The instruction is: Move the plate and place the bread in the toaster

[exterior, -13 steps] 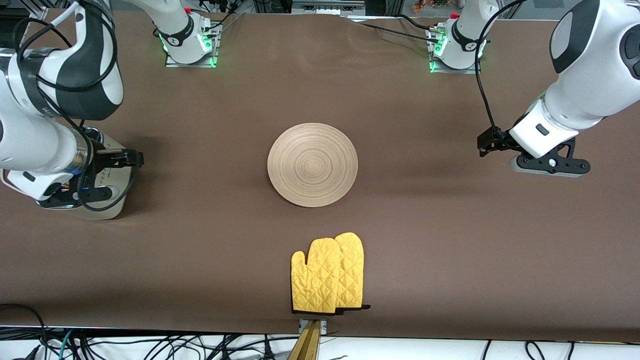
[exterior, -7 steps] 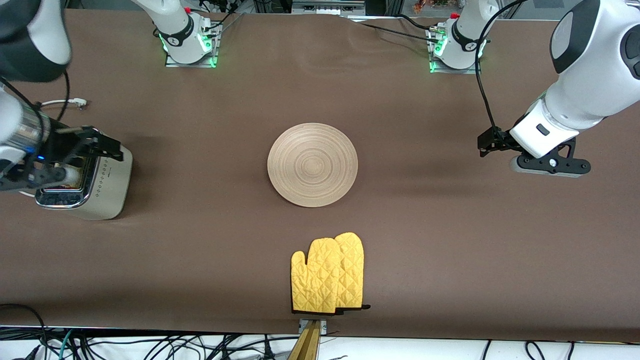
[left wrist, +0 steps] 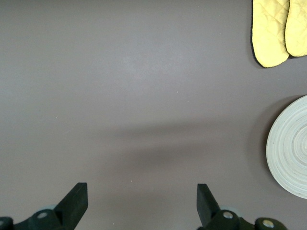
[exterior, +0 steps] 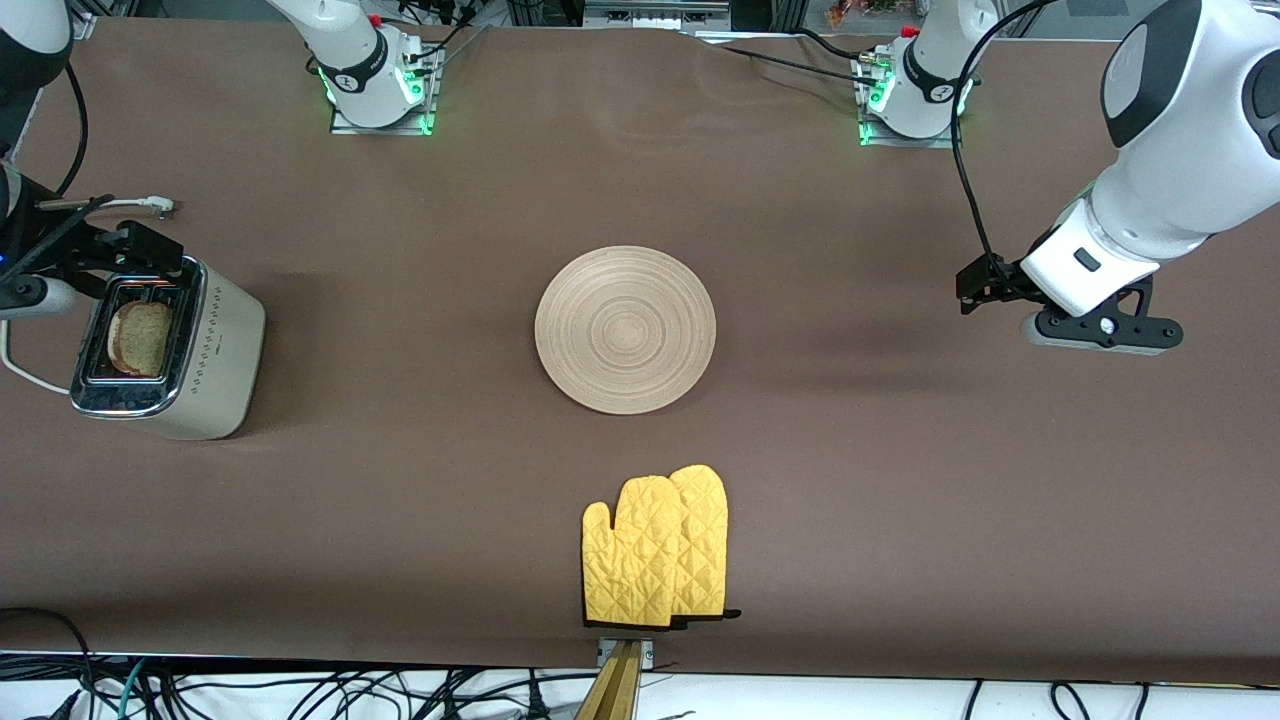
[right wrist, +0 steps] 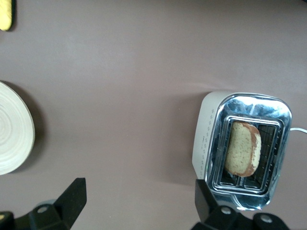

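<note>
bread sits in the toaster, both jaws empty

the right gripper (right wrist: 136,203) has its jaws spread wide and holds nothing. it hangs up in the air by the toaster (exterior: 168,355), at the right arm's end of the surface (exterior: 400,480). the left gripper (left wrist: 141,201) also has its jaws wide and empty. it waits above bare surface, well apart from the toaster, at the left arm's end.

the bread (exterior: 140,338) sits in a slot of the toaster and leans a bit, with its top part sticking out. the toaster's white cord (exterior: 20,372) trails from it. the plate (exterior: 625,329) lies flat, well apart from the toaster, toward the middle of the surface. two yellow oven mitts (exterior: 655,548) lie nearer to the front camera than the toaster, well apart from it.
</note>
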{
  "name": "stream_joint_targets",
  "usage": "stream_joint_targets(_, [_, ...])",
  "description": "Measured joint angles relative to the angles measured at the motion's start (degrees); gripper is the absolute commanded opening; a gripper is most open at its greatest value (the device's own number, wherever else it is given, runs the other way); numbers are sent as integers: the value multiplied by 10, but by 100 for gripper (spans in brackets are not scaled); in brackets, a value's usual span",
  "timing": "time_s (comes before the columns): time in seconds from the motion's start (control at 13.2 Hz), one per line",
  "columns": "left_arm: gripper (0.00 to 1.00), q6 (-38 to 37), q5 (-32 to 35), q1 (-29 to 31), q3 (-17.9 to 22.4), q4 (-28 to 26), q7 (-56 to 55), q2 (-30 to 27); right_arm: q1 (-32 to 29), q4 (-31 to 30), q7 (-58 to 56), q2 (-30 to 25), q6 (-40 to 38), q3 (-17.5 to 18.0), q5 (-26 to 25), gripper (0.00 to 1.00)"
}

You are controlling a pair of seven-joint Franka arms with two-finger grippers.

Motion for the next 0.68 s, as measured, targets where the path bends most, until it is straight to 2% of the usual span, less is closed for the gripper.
stream_joint_targets(0.68, [100,0,0,0,0,0,0,0,-12,-18,0,-13,-8,4,-19,100])
